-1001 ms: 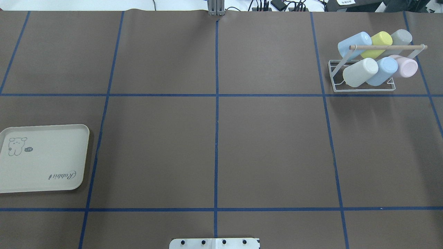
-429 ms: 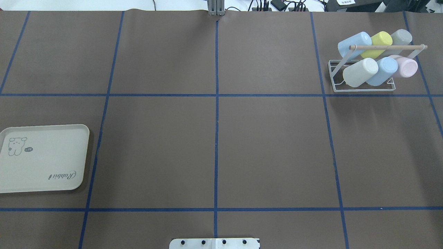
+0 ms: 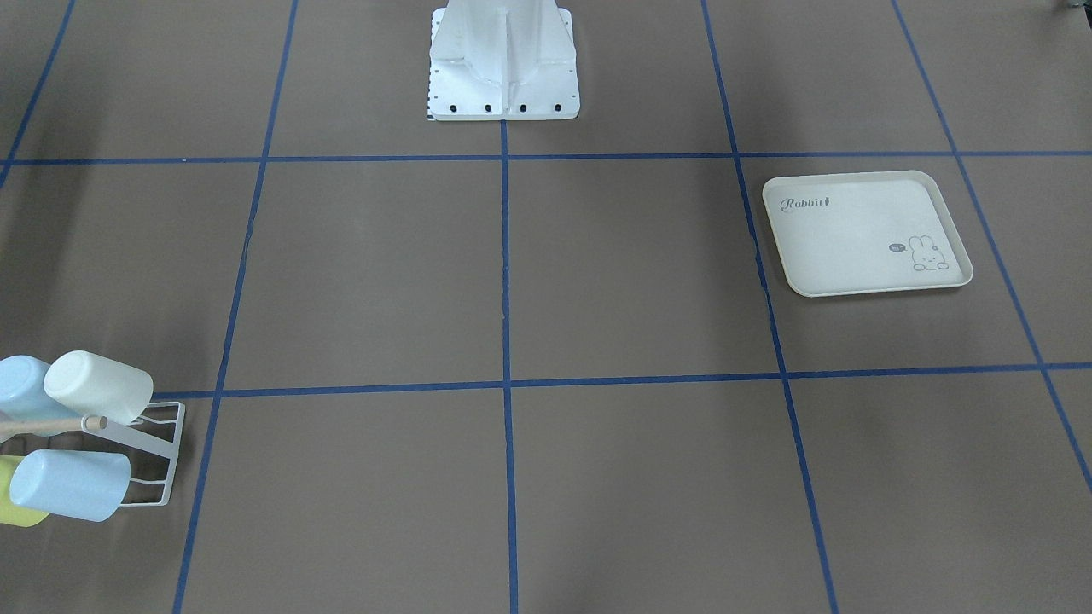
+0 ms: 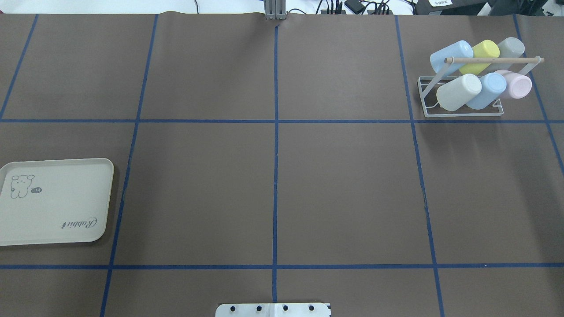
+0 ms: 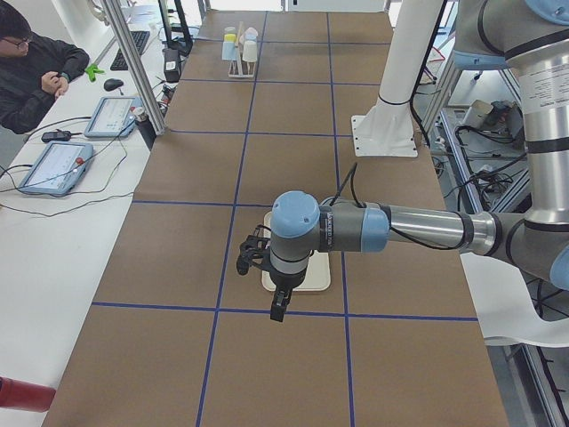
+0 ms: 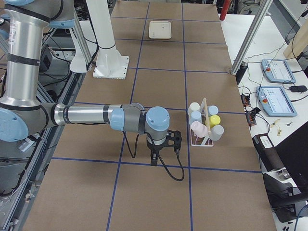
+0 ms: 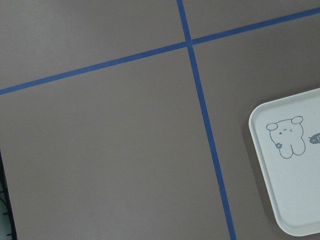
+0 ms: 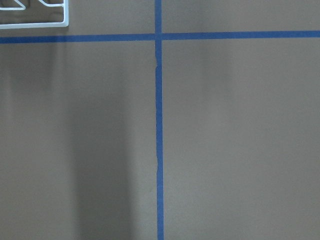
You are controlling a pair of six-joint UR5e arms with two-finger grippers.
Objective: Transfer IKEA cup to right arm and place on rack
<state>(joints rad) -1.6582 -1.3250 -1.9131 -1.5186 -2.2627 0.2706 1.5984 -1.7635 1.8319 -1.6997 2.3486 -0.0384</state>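
Observation:
The white wire rack (image 4: 462, 113) with its wooden dowel (image 4: 493, 60) stands at the far right of the table, and several pastel IKEA cups rest on its prongs, among them a cream one (image 4: 458, 91) and a yellow one (image 4: 480, 55). The rack (image 6: 202, 139) also shows in the exterior right view. There my right gripper (image 6: 154, 158) hangs above the table just short of it, with a thick cable looping off. My left gripper (image 5: 278, 307) hovers beside the cream tray (image 5: 316, 285). No cup shows at either gripper. I cannot tell whether either is open or shut.
The rabbit-print tray (image 4: 53, 207) lies bare at the table's left edge. The robot's white base (image 3: 503, 77) stands mid-table on the near side. A person (image 5: 36, 71) sits at a side bench with tablets. Blue tape lines grid the brown table (image 4: 273, 176).

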